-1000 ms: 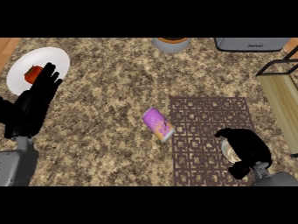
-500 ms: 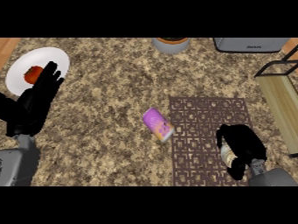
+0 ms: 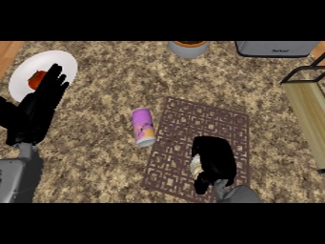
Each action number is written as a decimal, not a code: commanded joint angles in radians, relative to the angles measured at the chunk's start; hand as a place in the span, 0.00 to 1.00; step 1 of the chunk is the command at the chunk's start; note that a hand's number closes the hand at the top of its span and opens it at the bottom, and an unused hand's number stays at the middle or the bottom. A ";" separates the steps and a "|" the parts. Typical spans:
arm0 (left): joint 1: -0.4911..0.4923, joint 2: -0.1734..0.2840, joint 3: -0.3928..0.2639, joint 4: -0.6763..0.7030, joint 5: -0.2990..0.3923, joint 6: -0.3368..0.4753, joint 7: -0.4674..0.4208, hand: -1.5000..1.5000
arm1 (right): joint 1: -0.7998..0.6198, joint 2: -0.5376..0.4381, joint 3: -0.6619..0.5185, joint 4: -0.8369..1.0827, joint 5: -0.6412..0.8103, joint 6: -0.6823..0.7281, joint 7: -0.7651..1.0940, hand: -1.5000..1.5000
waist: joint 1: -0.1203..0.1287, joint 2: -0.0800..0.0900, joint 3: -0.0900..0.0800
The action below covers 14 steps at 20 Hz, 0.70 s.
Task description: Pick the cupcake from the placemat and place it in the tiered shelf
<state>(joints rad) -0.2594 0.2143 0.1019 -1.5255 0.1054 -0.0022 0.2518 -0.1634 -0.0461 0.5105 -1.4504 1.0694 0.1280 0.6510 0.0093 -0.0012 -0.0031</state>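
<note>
So, quick update: my right hand (image 3: 213, 162) has moved left, dragging the placemat (image 3: 200, 124) with it, compared with a second ago, and its fingers (image 3: 204, 183) are now curled down around something pale. That pale bit peeking out at the hand's left edge is, I think, the cupcake (image 3: 194, 164), so it's still on the placemat but mostly hidden under my palm. A second ago the hand sat nearer the mat's right edge and looked more like a loose arch; now it's clenched around the thing. I'd call that the grasp closing, lift not started yet.

Left hand (image 3: 42, 102) is just resting with fingers straight at the left side, partly over the white plate (image 3: 55, 62) with a red thing (image 3: 35, 81) on it. It's barely moved.

The purple can (image 3: 144, 126) lies on its side just beside the mat's left edge, pushed left and turned as the mat shifted. The shelf (image 3: 319, 114) is off to the right, well apart from the hand, so next comes a lift and a carry rightward.
</note>
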 commanded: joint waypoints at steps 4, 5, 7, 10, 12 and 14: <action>0.042 -0.016 -0.009 -0.016 -0.002 -0.004 -0.023 0.50 | -0.047 0.045 0.069 -0.208 -0.088 -0.257 0.146 1.00 | -0.004 -0.005 0.004; 0.028 -0.022 -0.016 -0.013 -0.016 0.013 -0.014 0.50 | -0.062 0.045 0.070 -0.256 -0.087 -0.290 0.182 1.00 | -0.010 -0.006 0.004; 0.023 -0.007 -0.015 -0.037 -0.016 0.011 0.020 0.50 | -0.173 0.046 0.042 -0.315 -0.051 -0.266 0.265 1.00 | -0.004 -0.006 0.003; 0.036 -0.001 -0.004 -0.032 -0.010 -0.001 0.001 0.50 | -0.174 0.046 0.067 -0.424 0.048 -0.307 0.345 1.00 | -0.014 -0.007 0.003; 0.000 -0.016 -0.005 -0.041 -0.011 0.030 0.048 0.50 | -0.205 0.046 0.023 -0.522 0.075 -0.227 0.401 1.00 | -0.020 -0.006 0.003; 0.029 0.026 0.036 0.010 0.019 -0.033 -0.020 0.50 | -0.238 0.046 -0.023 -0.571 0.096 -0.179 0.422 1.00 | -0.017 -0.003 0.002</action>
<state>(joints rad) -0.2433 0.2141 0.1108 -1.5346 0.1052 -0.0036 0.2517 -0.3458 -0.0030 0.5448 -1.8963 1.1148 -0.1153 0.9816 -0.0053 -0.0057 -0.0006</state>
